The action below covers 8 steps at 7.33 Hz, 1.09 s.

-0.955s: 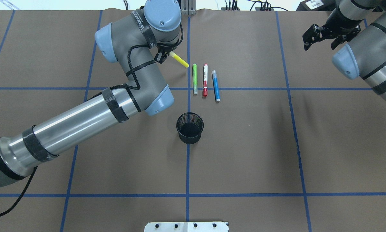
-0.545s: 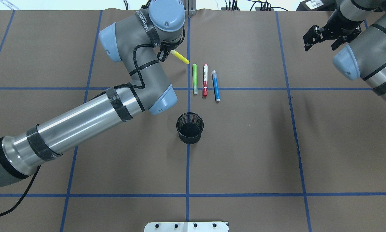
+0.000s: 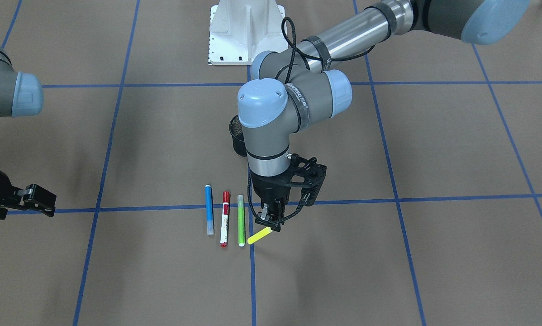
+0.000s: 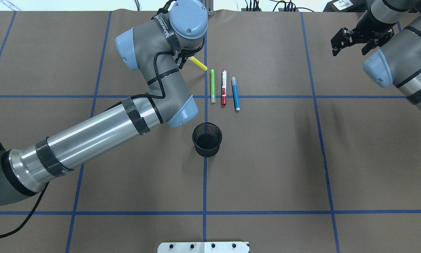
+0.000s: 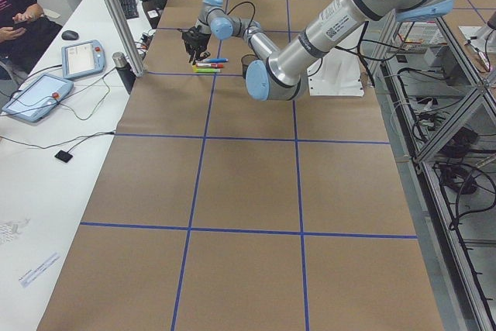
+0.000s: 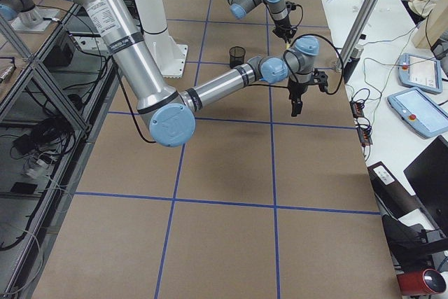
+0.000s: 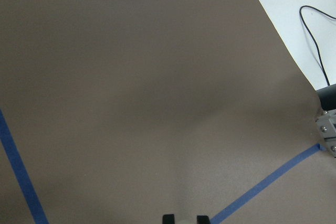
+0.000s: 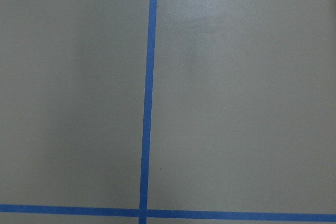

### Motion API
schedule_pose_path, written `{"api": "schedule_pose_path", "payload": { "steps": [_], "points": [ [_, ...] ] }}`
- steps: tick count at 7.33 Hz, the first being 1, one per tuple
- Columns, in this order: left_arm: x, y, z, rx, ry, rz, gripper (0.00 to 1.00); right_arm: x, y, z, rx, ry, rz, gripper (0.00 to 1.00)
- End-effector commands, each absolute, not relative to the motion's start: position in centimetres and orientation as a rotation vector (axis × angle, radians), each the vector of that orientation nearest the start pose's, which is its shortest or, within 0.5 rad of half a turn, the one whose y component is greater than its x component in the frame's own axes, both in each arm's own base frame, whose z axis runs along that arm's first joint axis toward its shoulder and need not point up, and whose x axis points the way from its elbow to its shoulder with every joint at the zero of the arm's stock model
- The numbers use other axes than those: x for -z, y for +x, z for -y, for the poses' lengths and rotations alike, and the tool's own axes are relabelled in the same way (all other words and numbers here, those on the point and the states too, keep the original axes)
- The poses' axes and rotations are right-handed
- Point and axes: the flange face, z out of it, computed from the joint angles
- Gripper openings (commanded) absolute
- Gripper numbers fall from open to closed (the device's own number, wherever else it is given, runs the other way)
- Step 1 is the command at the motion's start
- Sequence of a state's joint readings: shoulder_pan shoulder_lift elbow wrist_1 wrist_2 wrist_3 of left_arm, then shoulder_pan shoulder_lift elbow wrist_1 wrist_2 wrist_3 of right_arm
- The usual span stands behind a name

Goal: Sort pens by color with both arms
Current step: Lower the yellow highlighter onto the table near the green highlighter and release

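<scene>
A yellow highlighter point(image 4: 198, 63) point(image 3: 259, 236) hangs tilted just above the table, with my left gripper point(image 3: 271, 217) shut on its upper end; from overhead the wrist mostly hides that gripper. Just right of it in the overhead view, three pens lie side by side on the brown table: green point(image 4: 212, 86) point(image 3: 241, 220), white-bodied with a red cap point(image 4: 224, 87) point(image 3: 225, 218), and blue point(image 4: 235, 93) point(image 3: 209, 209). My right gripper point(image 4: 351, 45) point(image 3: 31, 199) hovers open and empty at the far right corner, well away from the pens.
A black mesh cup point(image 4: 207, 139) point(image 3: 238, 136) stands upright nearer the robot than the pens, partly hidden by the left arm in the front-facing view. The white base stand point(image 4: 203, 247) sits at the near edge. Blue tape lines grid the table.
My left arm has barely moved the yellow highlighter, which is still near the green pen's far end. The right gripper has barely moved.
</scene>
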<state>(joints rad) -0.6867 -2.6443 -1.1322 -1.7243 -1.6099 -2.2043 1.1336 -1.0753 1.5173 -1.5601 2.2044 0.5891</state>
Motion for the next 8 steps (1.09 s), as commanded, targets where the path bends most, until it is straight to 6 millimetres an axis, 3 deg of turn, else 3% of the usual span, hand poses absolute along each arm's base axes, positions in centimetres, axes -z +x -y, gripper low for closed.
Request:
{"api": "schedule_pose_path", "payload": {
  "steps": [1,2,5,6,7,8],
  "points": [
    [-12.7,56.6,62.1,1.220,-0.020,-0.849,0.22,-39.8,-22.1,64.9,0.000,0.074,0.756,0.98],
    [-12.9,56.6,62.1,1.219,-0.019,-0.846,0.29,-39.8,-22.1,64.9,0.001,0.075,0.756,0.98],
    [-13.2,56.6,62.1,1.216,-0.018,-0.840,0.33,-39.9,-22.1,64.9,0.002,0.074,0.755,0.98],
    [-12.9,56.5,62.0,1.195,-0.008,-0.845,0.40,-39.8,-22.1,64.9,0.003,0.076,0.755,0.98],
    [-11.8,55.8,61.6,1.121,0.016,-0.863,0.62,-39.8,-22.1,64.9,0.003,0.076,0.755,0.98],
    [-11.0,54.6,60.7,1.010,0.051,-0.845,0.77,-39.7,-22.2,65.0,0.002,0.076,0.756,0.98]
  ]
}}
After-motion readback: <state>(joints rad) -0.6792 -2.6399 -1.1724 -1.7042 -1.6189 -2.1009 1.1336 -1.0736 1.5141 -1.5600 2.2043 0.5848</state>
